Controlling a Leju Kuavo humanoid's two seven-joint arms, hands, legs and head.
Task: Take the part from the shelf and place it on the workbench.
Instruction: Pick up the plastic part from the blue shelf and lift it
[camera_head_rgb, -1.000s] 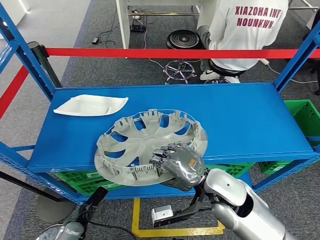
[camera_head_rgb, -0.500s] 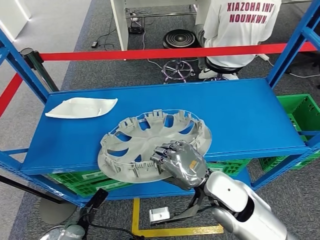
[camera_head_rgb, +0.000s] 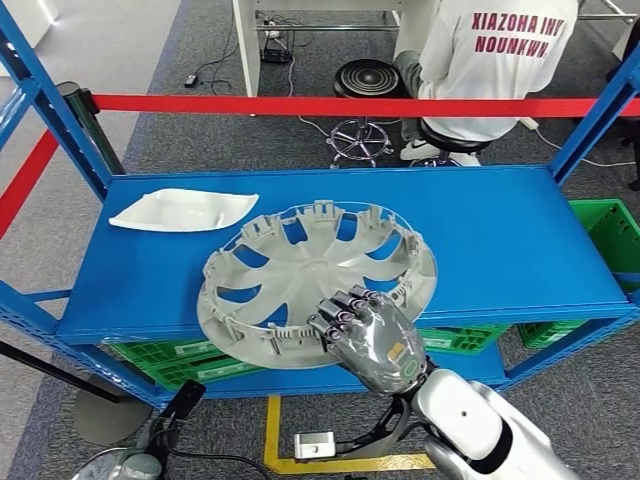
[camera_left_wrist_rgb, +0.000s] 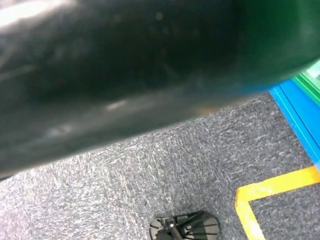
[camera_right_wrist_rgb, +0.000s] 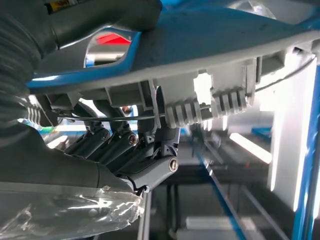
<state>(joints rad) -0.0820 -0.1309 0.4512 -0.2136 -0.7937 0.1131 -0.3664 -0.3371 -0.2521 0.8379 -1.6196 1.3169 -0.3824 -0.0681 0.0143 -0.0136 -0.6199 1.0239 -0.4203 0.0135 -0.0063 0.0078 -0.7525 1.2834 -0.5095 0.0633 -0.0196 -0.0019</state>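
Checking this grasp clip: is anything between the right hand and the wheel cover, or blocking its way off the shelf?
Nothing visible. The right hand already grips the near rim of the wheel cover, fingers hooked on it in the right wrist view. The white part lies apart on the blue shelf. The workbench is out of view, so that stretch cannot be judged.

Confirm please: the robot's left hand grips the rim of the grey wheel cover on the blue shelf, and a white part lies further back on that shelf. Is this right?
Not quite. It is the right hand that grips the rim of the grey wheel cover, as the head view shows. The rest holds: the cover is on the blue shelf, and a white part lies further back on it.
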